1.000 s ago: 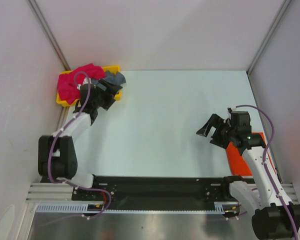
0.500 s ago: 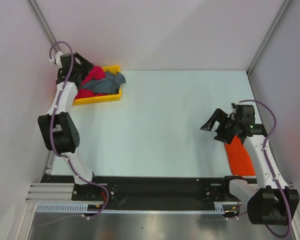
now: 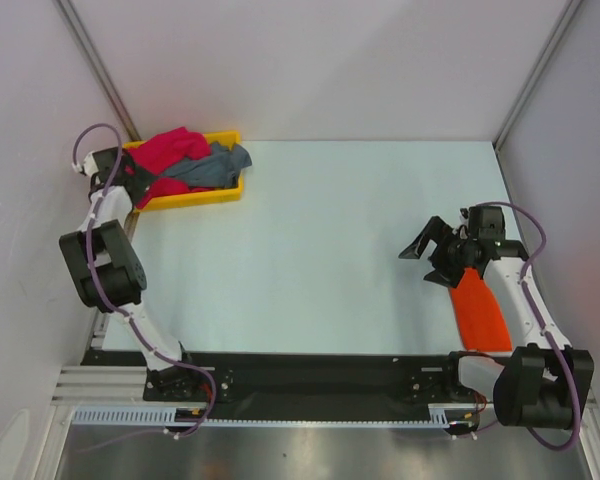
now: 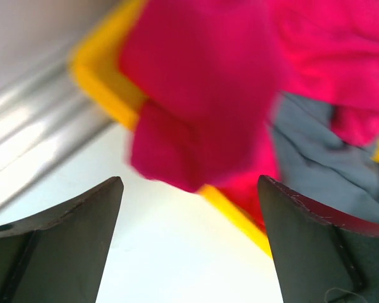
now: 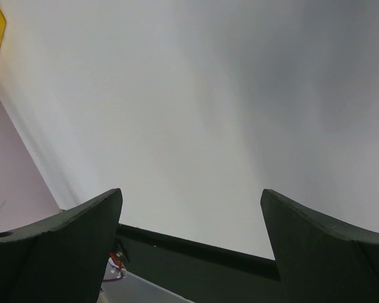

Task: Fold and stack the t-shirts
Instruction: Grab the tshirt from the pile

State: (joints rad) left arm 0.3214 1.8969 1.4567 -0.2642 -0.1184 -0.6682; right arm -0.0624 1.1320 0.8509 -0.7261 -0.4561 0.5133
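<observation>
Left gripper (image 4: 189, 183) is spread wide with nothing between its fingers. It sits at the left end of the yellow tray (image 3: 195, 197) in the far left corner. The crimson-pink shirt (image 3: 170, 150) is bunched up in the tray and spills over its rim, with the grey-blue shirt (image 3: 220, 165) crumpled just to its right. Right gripper (image 5: 191, 192) is also released and empty over the bare table (image 3: 320, 230). The orange-red shirt (image 3: 480, 310) lies flat at the near right, partly under that arm.
</observation>
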